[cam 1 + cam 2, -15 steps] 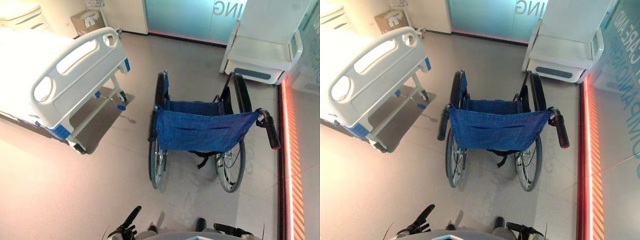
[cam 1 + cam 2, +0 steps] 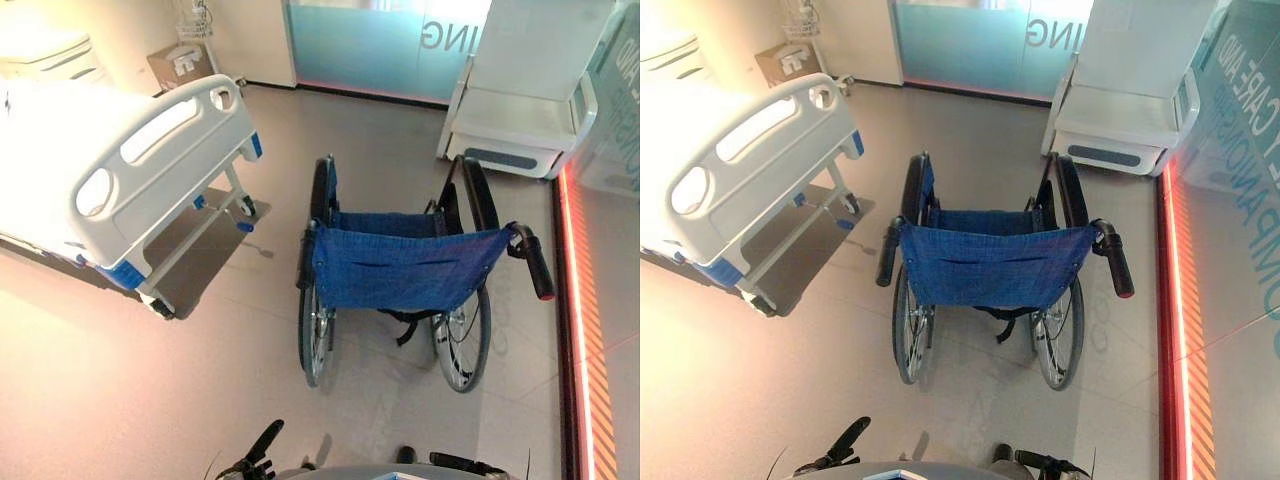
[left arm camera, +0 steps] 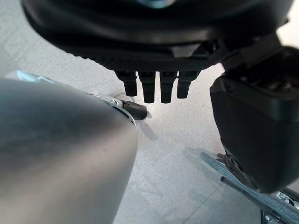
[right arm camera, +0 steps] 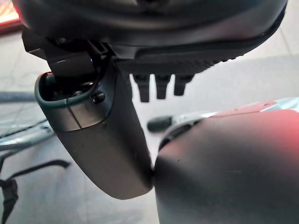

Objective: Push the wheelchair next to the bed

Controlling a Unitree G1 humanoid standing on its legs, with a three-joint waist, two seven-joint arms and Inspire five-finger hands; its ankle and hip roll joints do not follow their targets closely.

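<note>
Ahead of both hands, well apart from them, the wheelchair (image 2: 400,290) stands on the pale floor (image 2: 150,400) with its blue sling back (image 2: 400,268) turned toward the robot and its seat facing away. Its two black push handles point back toward the hands: the left handle (image 2: 305,258) lies ahead of the left hand (image 2: 262,445), the right handle (image 2: 538,268) ahead of and outboard of the right hand (image 2: 1045,462). Neither hand touches a handle.

Left hand: low, near the robot, fingers (image 3: 149,87) straight and relaxed in a row, thumb apart from them, nothing held; bare floor shows past the fingertips in its wrist view. Right hand: also low and near the robot, fingers (image 4: 159,86) straight, thumb standing out beside them, nothing held.

Bed (image 2: 130,170) lies ahead of the left hand and further out to the left, white, with a footboard (image 2: 160,165) bearing slotted openings and blue corner bumpers; a gap of open floor separates it from the wheelchair's left wheel (image 2: 313,330). Beyond the wheelchair, ahead of the right hand, stands a white chair-like unit (image 2: 525,110) against a frosted glass partition (image 2: 370,40). A red-lit strip (image 2: 575,330) runs along the floor outboard of the right hand. A cardboard box (image 2: 183,62) sits past the bed's far end.
</note>
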